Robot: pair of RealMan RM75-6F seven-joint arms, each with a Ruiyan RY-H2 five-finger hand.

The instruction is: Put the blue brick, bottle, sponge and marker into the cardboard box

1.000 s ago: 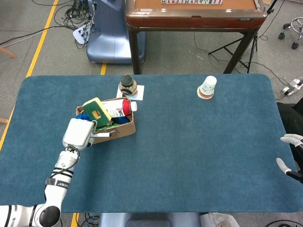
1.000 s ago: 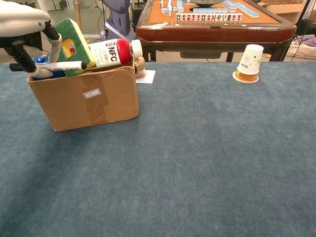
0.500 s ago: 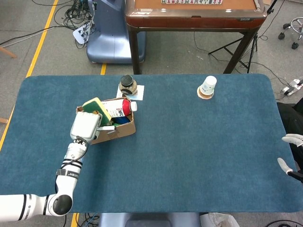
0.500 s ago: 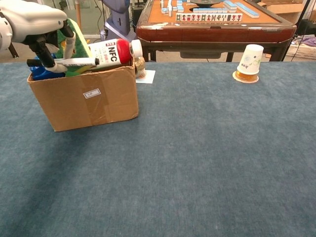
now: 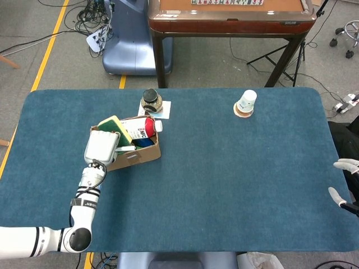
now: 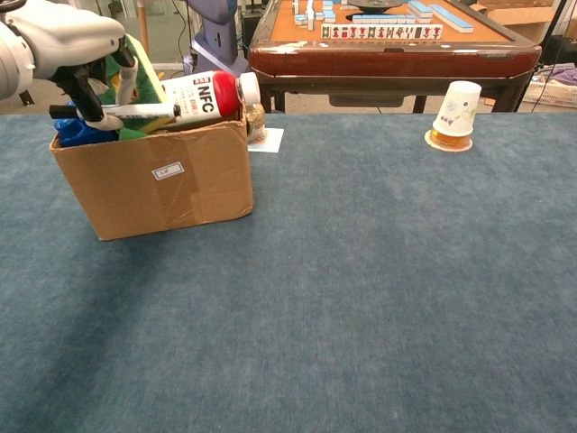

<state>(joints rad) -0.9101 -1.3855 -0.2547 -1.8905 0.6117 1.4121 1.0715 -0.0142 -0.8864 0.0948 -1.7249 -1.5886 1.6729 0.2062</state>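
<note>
Over the cardboard box (image 6: 153,176), the left hand (image 6: 68,41) pinches the marker (image 6: 135,112), now lower, across the box top. Sponge (image 5: 116,125), bottle (image 6: 206,96) and blue brick (image 6: 81,133) sit inside. Far right of the box, the right hand (image 5: 343,182) stays open-fingered.

The bottle (image 6: 200,96) reads "NFC" (its smaller print illegible).

Bright even indoor light, soft faint shadows on cloth; sharp focus, no glare
</note>
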